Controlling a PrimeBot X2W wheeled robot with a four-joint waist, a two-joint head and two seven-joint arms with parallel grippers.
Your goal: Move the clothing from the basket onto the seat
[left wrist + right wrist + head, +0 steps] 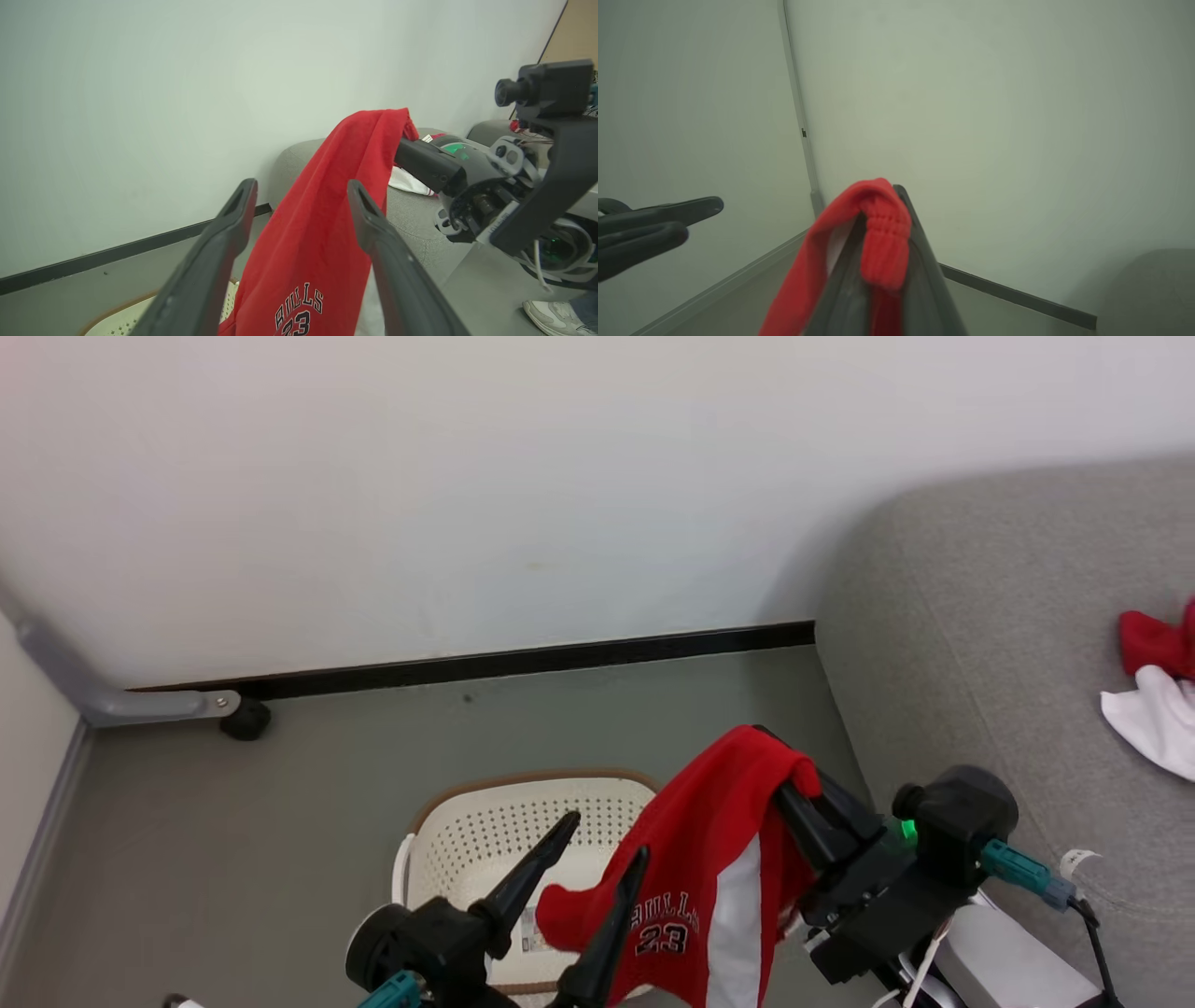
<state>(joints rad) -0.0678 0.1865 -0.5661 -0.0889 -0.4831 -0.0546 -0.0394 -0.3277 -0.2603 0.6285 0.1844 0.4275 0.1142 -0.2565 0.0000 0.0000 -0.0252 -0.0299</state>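
My right gripper (789, 775) pinched a bright-red, white-striped fabric garment (709, 859) above the cream perforated plastic basket (485, 831), my left gripper (605, 835) spread empty, while another red-and-white garment (1153, 681) lay on the light-grey fabric seat (980, 616) beside that basket, so only this one was left to carry.

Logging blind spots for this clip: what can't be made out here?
Cream perforated plastic basket: near half hidden, head view, behind the open left tool and the hanging red garment with white panel.
Red-and-white garment on the grey fabric seat: cut by head view's right edge.
Right tool: grip point covered by the hanging garment, right wrist view.
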